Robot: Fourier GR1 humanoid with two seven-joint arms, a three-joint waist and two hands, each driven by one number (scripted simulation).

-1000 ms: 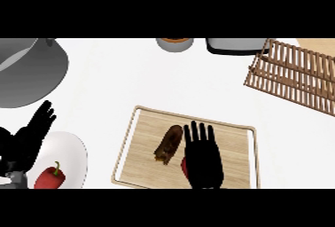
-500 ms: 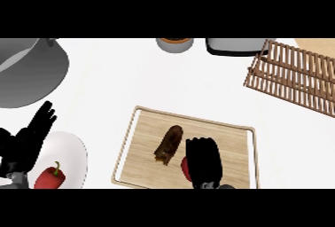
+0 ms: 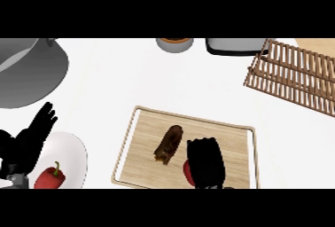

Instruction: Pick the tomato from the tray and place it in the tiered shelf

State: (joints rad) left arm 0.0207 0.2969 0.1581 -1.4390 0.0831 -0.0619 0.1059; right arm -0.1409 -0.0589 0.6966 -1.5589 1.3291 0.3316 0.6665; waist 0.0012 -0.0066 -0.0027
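Your right hand [image 3: 205, 162] is curled over the tomato [image 3: 187, 172], mostly hiding it. The brown item [image 3: 169, 142] lies just left of the hand; you could nudge it lifting. Left hand [image 3: 29, 137] rests open.

A plain white table [image 3: 163, 84] fills the view, seen steeply from above under even light with only faint shadows. No wall, floor or window shows. At the upper left sits a large grey metal pot [image 3: 29, 71], cut off by the edge. Along the top edge stand a small grey cup with an orange-brown top [image 3: 174, 44] and, just to its right, a pale box-like item with a dark rim [image 3: 235, 45], only partly in view. At the lower left lies a white plate [image 3: 73, 153] carrying a red bell pepper [image 3: 50, 177] with a green stem.
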